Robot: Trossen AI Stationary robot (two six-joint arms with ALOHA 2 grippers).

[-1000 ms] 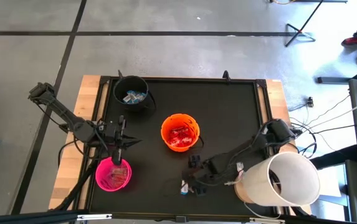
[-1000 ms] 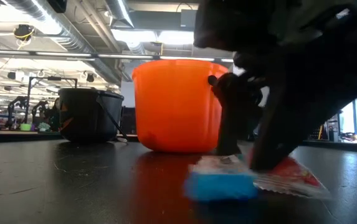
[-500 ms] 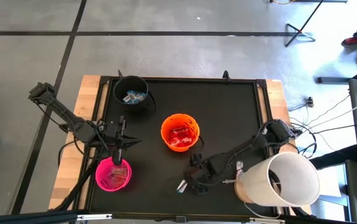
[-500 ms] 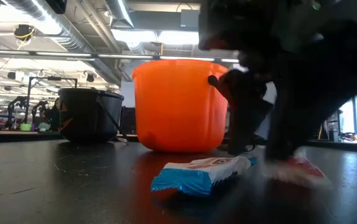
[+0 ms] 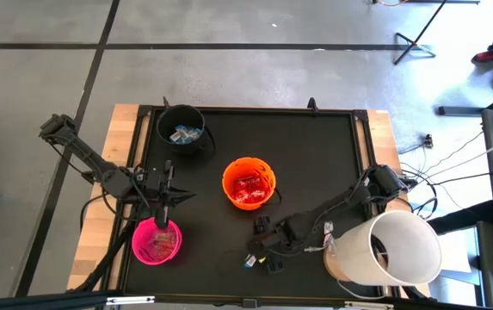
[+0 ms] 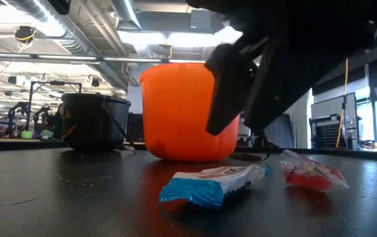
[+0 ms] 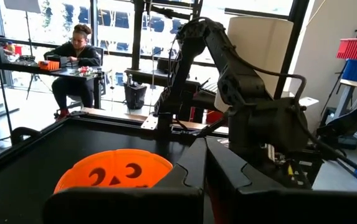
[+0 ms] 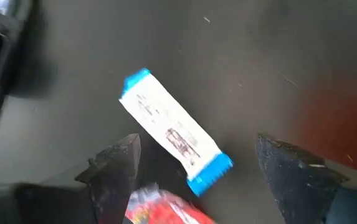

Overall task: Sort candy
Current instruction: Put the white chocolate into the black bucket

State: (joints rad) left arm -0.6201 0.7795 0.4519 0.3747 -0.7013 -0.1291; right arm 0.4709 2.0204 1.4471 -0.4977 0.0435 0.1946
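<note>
Since a second ago, our right pincer (image 5: 260, 244) has lifted off the bench (image 5: 315, 155) and shifted toward the left arm's side; the blue-and-white bar (image 6: 212, 184) slid out from under it and now lies clear, with the red packet (image 6: 311, 174) exposed just beside it. Buckets have not moved.

We note the right pincer hangs spread wide over both sweets, gripping nothing; in its wrist view the bar (image 8: 173, 131) lies flat between the two dark fingers (image 8: 114, 169), the red packet (image 8: 169, 210) close under one of them. Print on the bar's white middle is too small for us to read.

Left pincer (image 5: 163, 220) is shut tight and empty, poised above the pink bucket (image 5: 155, 240) near the bench's front left.

Surroundings: orange bucket (image 5: 248, 182) stands mid-bench, directly behind the two loose sweets in the low view, red packets inside it. It carries a jack-o'-lantern face, seen in the left wrist view (image 7: 113, 176). Black bucket (image 5: 182, 129) sits at the back left with blue-and-white bars inside. A large white cylinder (image 5: 385, 248) stands at the front right corner beside the right arm. Across the room a person (image 7: 72, 65) sits at a desk.
</note>
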